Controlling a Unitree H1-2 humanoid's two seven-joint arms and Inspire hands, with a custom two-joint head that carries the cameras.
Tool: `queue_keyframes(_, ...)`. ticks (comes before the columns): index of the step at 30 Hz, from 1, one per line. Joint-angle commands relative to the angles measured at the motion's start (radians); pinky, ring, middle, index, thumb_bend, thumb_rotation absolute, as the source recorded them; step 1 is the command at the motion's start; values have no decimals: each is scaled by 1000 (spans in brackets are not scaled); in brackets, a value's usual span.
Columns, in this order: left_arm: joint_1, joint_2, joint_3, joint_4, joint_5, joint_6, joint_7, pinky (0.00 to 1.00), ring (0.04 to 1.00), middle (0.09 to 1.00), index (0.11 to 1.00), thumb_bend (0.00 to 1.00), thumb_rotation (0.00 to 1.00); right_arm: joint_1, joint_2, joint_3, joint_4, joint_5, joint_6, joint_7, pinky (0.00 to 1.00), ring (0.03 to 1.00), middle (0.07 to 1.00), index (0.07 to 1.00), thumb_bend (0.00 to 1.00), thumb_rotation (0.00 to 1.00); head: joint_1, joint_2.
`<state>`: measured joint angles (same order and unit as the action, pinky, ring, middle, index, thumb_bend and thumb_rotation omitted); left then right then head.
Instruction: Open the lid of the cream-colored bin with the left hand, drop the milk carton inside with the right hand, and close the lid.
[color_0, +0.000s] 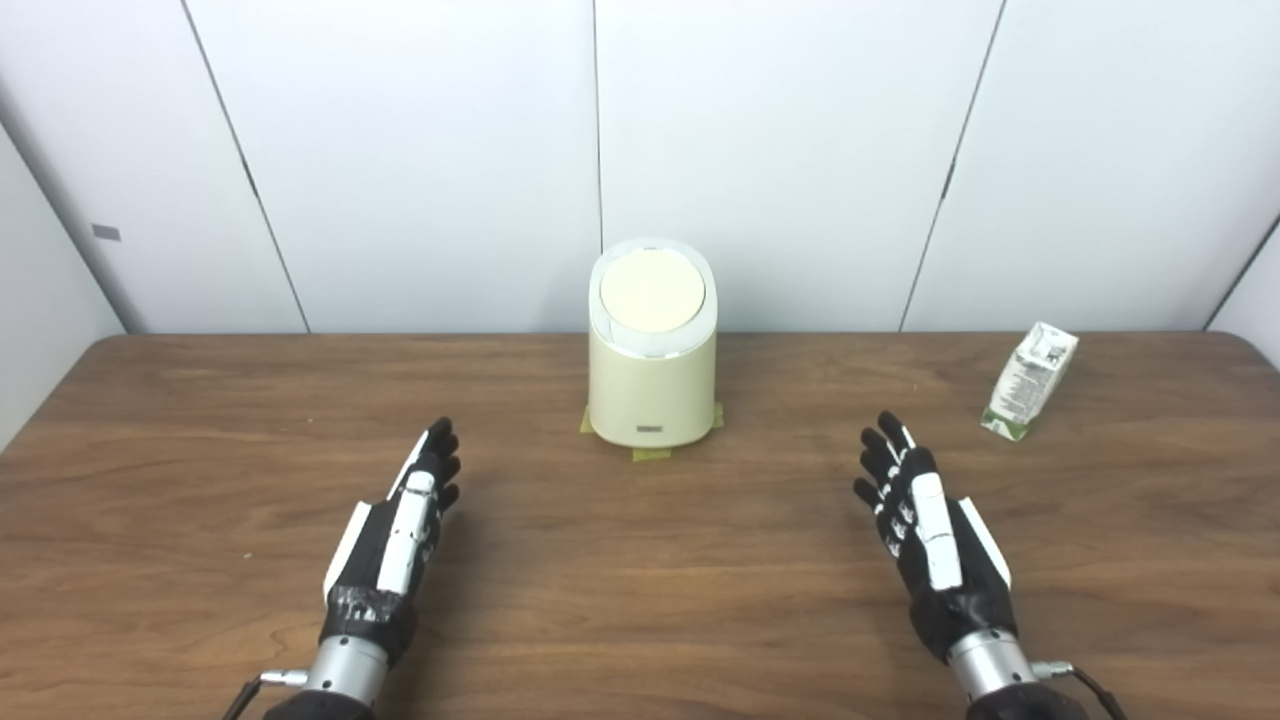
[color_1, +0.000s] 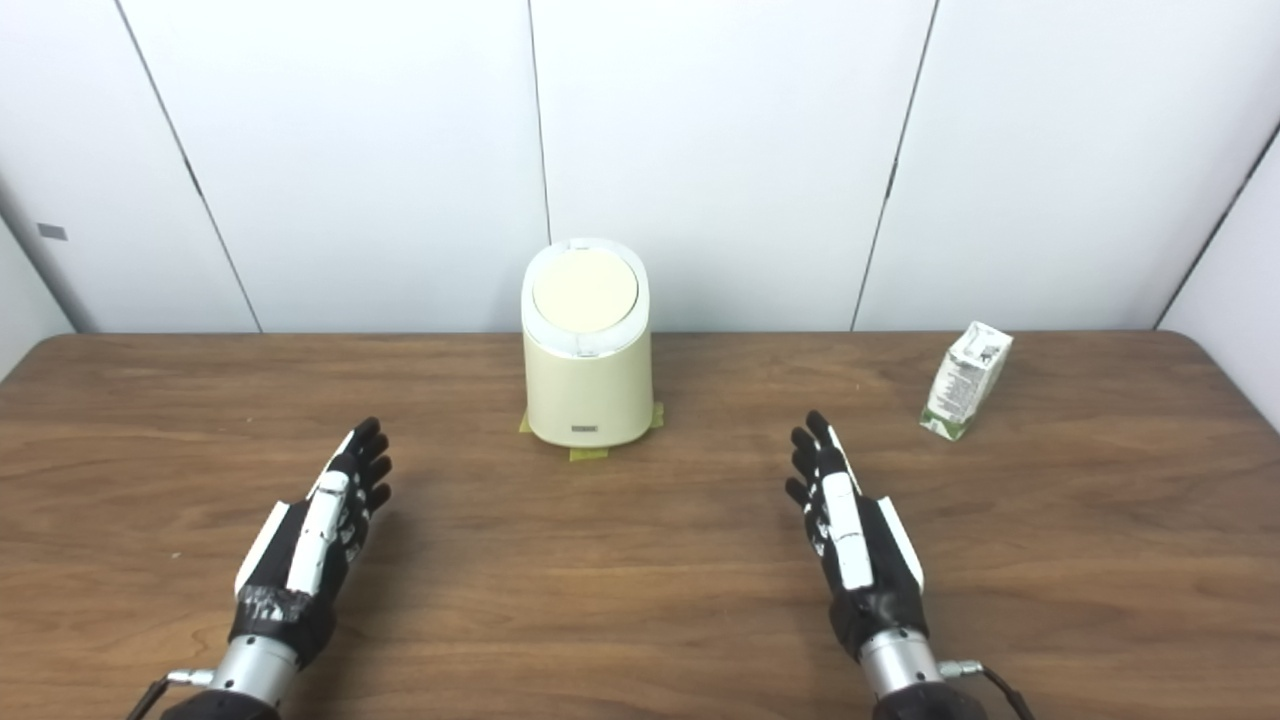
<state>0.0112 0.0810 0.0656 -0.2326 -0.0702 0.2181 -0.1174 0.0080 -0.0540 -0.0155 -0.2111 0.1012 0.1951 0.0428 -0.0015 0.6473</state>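
So at this point I had both arms parked low over the counter (color_0: 640, 600), nothing started yet. The cream-colored bin (color_0: 652, 385) sat dead center near the far edge, lid (color_0: 652, 291) shut flat, with bits of tape (color_0: 650, 455) under its base, I figured to mark its spot so it didn't wander. The milk carton (color_0: 1030, 381) stood upright off to the right, well apart from the bin and closer to my right hand (color_0: 925, 530), which made sense since that hand does the drop. The left hand (color_0: 400, 530) sat on the bin's left for the lid. Both had fingers (color_0: 438, 455) stretched out and slightly apart, holding nothing; neither touched the wood.
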Motion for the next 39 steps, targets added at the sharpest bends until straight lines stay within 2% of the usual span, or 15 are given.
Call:
queue_keyframes(1,-35,8,-3,-21,2,-34,7,1000,1000,993,993,337,1000,-31,3,-2,-39,7,-20,5,966,985,972,1000,611,1000,-1,1)
queue_keyframes(21,-34,6,-4,-26,-3,-24,7,1000,1000,991,990,339,1000,-32,1,-4,-40,11,-15,7,975,988,973,1000,625,1000,4,3)
queue_keyframes(24,-32,9,-5,-29,-6,-15,4,1000,1000,994,994,363,1000,-30,3,-2,-42,9,-11,6,968,987,975,1000,624,1000,4,-5)
queue_keyframes(27,-32,12,-1,-26,-14,-18,-2,1000,1000,998,999,384,1000,-30,4,1,-33,5,-21,6,955,985,974,1000,625,1000,-7,-21)
queue_keyframes(32,-44,23,9,-27,-18,-25,1,1000,1000,1000,1000,483,811,-30,0,4,-17,-5,-33,8,928,978,973,1000,597,1000,-8,-61)
queue_keyframes(33,-46,25,12,-26,-14,-30,5,1000,1000,1000,1000,492,796,-29,0,4,-12,-3,-37,10,929,979,974,1000,596,1000,-3,-87)
queue_keyframes(34,-47,27,13,-25,-10,-34,8,1000,1000,1000,1000,522,769,-27,0,4,-9,-3,-40,11,929,979,974,1000,600,1000,-3,-87)
queue_keyframes(35,-48,28,14,-26,-7,-37,11,1000,1000,1000,1000,542,752,-25,0,4,-5,-4,-44,11,929,979,975,1000,602,1000,0,-107)
queue_keyframes(39,-36,30,14,-39,11,-44,20,996,999,1000,1000,531,695,-17,-4,10,22,-20,-81,11,903,971,971,1000,588,1000,2,-160)
